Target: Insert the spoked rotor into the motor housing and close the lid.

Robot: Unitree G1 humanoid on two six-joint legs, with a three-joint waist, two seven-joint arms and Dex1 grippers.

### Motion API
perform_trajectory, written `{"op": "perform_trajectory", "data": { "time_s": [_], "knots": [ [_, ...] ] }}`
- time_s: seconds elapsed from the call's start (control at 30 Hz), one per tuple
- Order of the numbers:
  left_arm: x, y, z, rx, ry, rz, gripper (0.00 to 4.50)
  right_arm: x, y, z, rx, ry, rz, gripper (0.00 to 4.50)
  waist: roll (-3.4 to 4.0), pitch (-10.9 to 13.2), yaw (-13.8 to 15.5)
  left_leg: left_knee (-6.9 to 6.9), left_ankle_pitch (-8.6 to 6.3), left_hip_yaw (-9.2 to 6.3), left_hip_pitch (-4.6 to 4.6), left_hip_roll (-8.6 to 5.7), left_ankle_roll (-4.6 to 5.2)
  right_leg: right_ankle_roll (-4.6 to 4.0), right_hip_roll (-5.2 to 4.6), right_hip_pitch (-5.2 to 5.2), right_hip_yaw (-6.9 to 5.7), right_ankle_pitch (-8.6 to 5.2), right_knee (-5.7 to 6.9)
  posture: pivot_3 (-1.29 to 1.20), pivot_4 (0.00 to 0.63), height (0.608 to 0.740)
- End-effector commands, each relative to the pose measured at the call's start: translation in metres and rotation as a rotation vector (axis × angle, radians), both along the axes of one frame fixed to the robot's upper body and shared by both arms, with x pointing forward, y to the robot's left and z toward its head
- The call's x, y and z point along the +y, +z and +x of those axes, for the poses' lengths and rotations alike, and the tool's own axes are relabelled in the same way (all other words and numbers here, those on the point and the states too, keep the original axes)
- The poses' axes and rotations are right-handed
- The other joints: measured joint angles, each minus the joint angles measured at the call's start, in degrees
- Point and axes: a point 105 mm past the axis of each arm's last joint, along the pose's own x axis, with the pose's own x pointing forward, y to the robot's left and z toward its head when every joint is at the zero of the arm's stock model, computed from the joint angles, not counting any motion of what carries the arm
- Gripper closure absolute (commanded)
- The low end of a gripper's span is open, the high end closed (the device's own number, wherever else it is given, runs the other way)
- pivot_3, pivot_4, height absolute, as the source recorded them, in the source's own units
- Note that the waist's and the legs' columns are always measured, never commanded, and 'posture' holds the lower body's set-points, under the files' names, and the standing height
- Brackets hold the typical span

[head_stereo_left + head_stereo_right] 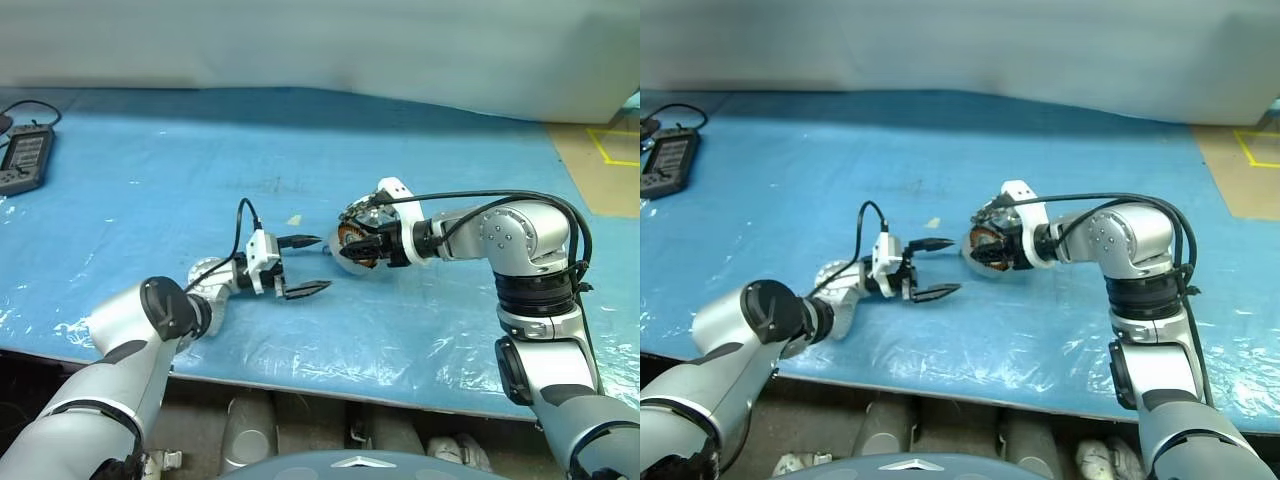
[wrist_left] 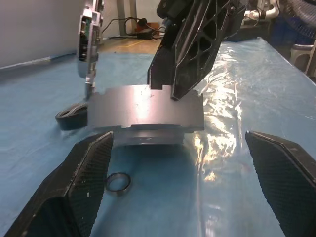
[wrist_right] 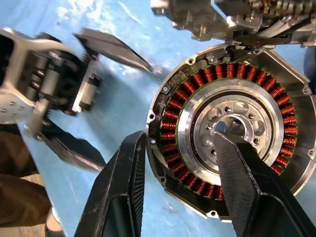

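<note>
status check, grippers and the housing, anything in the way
Left gripper open, empty, facing the motor housing. Right gripper clamped on housing wall. Lid up, windings bare. Small ring loose beside it.

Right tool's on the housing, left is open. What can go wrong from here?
1. The right tool grips the motor housing wall with one finger inside, over the copper windings: it may scrape them, and it blocks the opening.
2. The open left tool is close; a small ring by its finger could get knocked away.
</note>
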Motion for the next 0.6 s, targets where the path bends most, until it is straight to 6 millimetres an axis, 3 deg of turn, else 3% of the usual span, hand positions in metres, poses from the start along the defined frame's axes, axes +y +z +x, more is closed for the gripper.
{"op": "perform_trajectory", "data": {
  "time_s": [0.03, 0.37, 0.6],
  "knots": [
    [0.012, -0.005, -0.004, 0.003, 0.029, -0.001, 0.0, 0.006, 0.012, -0.002, -0.014, 0.028, 0.025, 2.75, 0.01, 0.0, 0.0, -0.02, 0.0, 0.0, 0.08, 0.0, -0.01, 0.01, 0.0, 0.07, 0.0, -0.01, -0.01, 0.0, 0.15, 0.74],
    [0.023, -0.005, -0.003, -0.009, 0.065, 0.005, 0.0, 0.017, 0.003, -0.002, 0.056, 0.004, 0.038, 2.75, 0.01, 0.0, 0.0, -0.04, 0.0, 0.02, 0.17, 0.0, -0.03, 0.03, 0.0, 0.18, -0.02, -0.02, -0.04, 0.0, 0.15, 0.74],
    [0.03, -0.001, 0.0, -0.011, 0.078, 0.016, 0.0, 0.009, -0.002, -0.002, 0.066, -0.05, 0.012, 2.75, 0.01, 0.0, 0.0, -0.04, 0.0, 0.03, 0.21, 0.0, -0.04, 0.03, 0.0, 0.21, -0.02, -0.02, -0.03, 0.0, 0.15, 0.74]
  ]
}}
